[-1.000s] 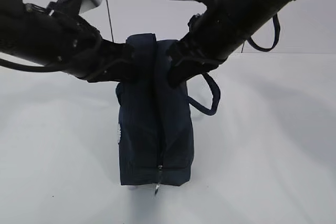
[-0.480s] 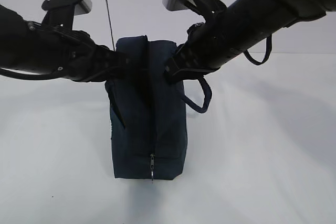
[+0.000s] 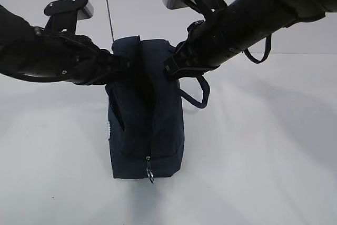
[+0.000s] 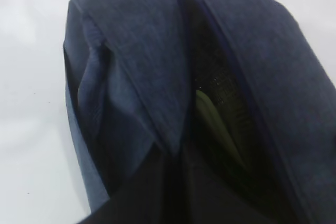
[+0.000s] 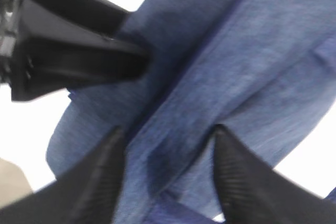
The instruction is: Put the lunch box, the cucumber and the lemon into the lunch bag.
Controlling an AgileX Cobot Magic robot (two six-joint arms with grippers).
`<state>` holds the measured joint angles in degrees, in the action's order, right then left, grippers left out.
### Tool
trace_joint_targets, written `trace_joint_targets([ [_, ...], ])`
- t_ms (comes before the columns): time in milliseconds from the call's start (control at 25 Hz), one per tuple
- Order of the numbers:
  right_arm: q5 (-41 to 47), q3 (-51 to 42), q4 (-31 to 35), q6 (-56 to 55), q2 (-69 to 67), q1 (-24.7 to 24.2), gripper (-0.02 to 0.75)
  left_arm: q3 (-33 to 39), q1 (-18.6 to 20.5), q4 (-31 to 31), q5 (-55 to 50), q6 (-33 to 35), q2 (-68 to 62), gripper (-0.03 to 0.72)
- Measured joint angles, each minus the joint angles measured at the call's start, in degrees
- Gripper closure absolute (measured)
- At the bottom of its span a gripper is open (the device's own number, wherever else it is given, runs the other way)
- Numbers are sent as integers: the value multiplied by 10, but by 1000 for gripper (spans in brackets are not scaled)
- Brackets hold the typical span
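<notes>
The left gripper (image 3: pixel 118 66) presses into the upper left side of the dark navy fabric lunch bag (image 3: pixel 147 119). Its fingers are shut and lost against the cloth, so I cannot tell what they hold. Compared with half a second ago the bag stands slightly squarer on the white table (image 3: pixel 263 156), and its metal ring pull (image 3: pixel 150 175) hangs at the foot of the zipper seam facing the camera.

In the left wrist view the top of the bag gapes, showing a pale green edge inside (image 4: pixel 212 121), probably the lunch box lid. Cucumber and lemon are not visible.

The right gripper (image 3: pixel 171 69) meets the bag's upper right side; its two dark fingers (image 5: pixel 102 174) are shut, pinching a fold of navy cloth. A loop handle (image 3: pixel 197 93) dangles right of the bag. The table around the bag's base offers free room.
</notes>
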<state>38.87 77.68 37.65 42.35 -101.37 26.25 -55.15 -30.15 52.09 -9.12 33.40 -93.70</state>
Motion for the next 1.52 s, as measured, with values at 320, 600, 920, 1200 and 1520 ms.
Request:
trace_joint_targets([
  [320,19,0,52,4,0,0,327,0,0,-4,-26,1,-1,367],
  [600,56,0,59,5,6,0,255,0,1,-28,-36,4,49,155],
  [920,71,0,56,5,67,0,251,9,19,-105,-45,7,117,148],
  [1200,109,-1,53,5,94,0,263,128,19,-96,17,10,204,155],
  [1520,67,-112,132,50,141,0,297,204,19,-81,59,12,275,157],
])
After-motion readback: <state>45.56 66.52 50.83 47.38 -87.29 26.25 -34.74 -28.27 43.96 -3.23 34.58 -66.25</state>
